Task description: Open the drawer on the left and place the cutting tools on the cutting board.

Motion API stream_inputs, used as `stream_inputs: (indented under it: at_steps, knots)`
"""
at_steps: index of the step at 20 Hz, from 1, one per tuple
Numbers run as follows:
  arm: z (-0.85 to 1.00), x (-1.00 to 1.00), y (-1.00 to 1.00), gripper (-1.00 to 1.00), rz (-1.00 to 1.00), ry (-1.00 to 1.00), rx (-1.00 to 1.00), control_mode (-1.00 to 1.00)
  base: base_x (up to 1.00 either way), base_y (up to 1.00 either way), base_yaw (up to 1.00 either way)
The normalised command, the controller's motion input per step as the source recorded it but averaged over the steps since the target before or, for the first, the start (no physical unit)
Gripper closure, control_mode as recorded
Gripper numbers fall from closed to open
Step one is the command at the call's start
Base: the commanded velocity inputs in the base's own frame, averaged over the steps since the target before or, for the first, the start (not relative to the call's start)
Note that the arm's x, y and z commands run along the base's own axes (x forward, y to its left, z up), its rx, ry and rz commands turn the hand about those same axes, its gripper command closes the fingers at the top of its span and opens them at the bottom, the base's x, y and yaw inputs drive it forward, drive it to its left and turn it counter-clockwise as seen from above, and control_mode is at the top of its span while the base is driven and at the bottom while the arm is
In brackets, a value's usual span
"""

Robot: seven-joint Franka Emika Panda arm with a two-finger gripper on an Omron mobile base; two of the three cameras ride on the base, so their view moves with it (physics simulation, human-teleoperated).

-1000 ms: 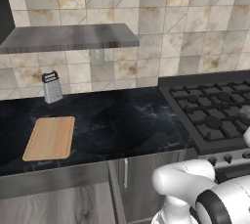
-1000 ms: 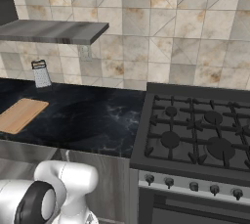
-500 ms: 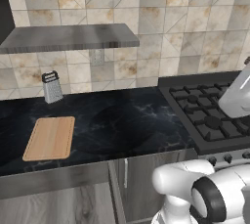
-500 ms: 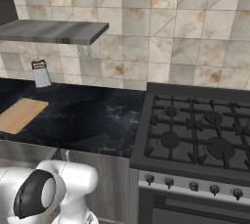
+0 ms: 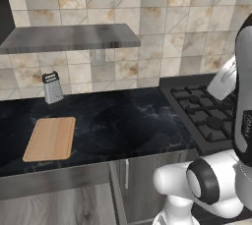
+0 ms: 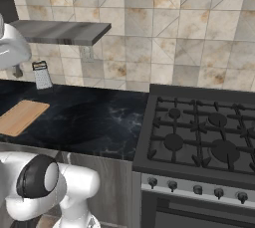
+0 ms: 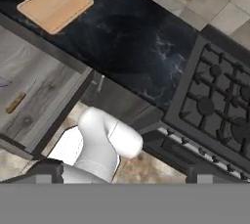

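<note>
Below the worktop's front edge, at the left of the hand view, the drawer [image 7: 34,96] stands pulled open, its grey wood-grain floor exposed. Inside lie the knife [image 7: 15,102], brown handle visible, and, at the frame's very edge, a purple sliver that is probably the peeler [image 7: 2,83]; too little shows to be sure. Both tools not yet moved.

Board [image 7: 55,5] lies flat and bare on the dark worktop [image 5: 128,126], just above the drawer; grater [image 5: 51,87] upright behind it by the tiled wall. Stove [image 6: 199,137] well to the right.

Arm raised high; hand looks down on the whole scene from well above. Jaws released, at their widest, grasping nothing.

Risks, judged from here:
- Knife lies flat and low on the drawer floor; a descent slightly off line would pinch wood or skid the handle away.
- Peeler near the view's edge; an approach without re-centring may miss it.
- Drawer front and worktop lip crowd the entry; a steep wrist angle could strike either.
- Carry path passes the grater; a wide swing could tip it.
</note>
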Motion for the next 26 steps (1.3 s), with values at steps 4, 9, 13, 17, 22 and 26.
stream_inputs:
  at_steps: [4,9,13,17,22,26]
  knots:
    - [-0.41,0.35,-0.15,-1.0,-0.19,0.35,0.0,-1.0,0.0,0.0,0.0]
    - [-0.59,0.45,-0.11,-1.0,-0.19,0.18,0.0,-1.0,0.0,0.0,0.0]
    - [-0.67,0.59,-0.08,-1.0,-0.2,0.07,0.0,-1.0,0.0,0.0,0.0]
    - [-0.46,0.37,-0.03,-1.0,-0.19,0.0,0.0,-1.0,0.0,0.0,0.0]
    - [-0.01,0.0,0.0,-1.0,-0.12,-0.01,0.01,-1.0,0.0,0.0,0.0]
    - [-0.21,-0.06,0.0,-1.0,-0.04,-0.05,0.07,-1.0,0.0,0.0,0.0]
